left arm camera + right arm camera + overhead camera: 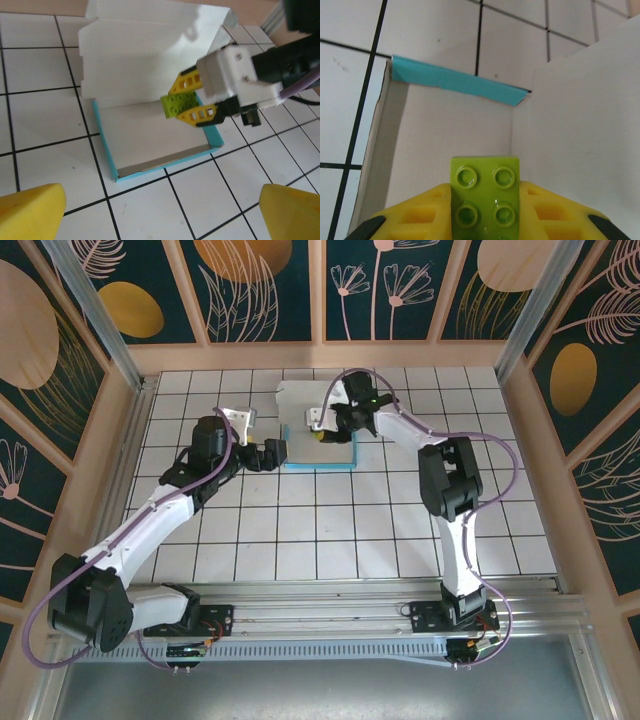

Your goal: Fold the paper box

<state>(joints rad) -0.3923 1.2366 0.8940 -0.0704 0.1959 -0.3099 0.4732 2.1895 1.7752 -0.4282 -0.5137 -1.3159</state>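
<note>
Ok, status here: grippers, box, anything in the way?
Left gripper open, beside box. Right gripper shut on green block, over the box. Box open, not folded shut. Block likely in the way of closing.

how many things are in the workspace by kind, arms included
box: 1
green block: 1
arms: 2, left arm and right arm
total: 4
</note>
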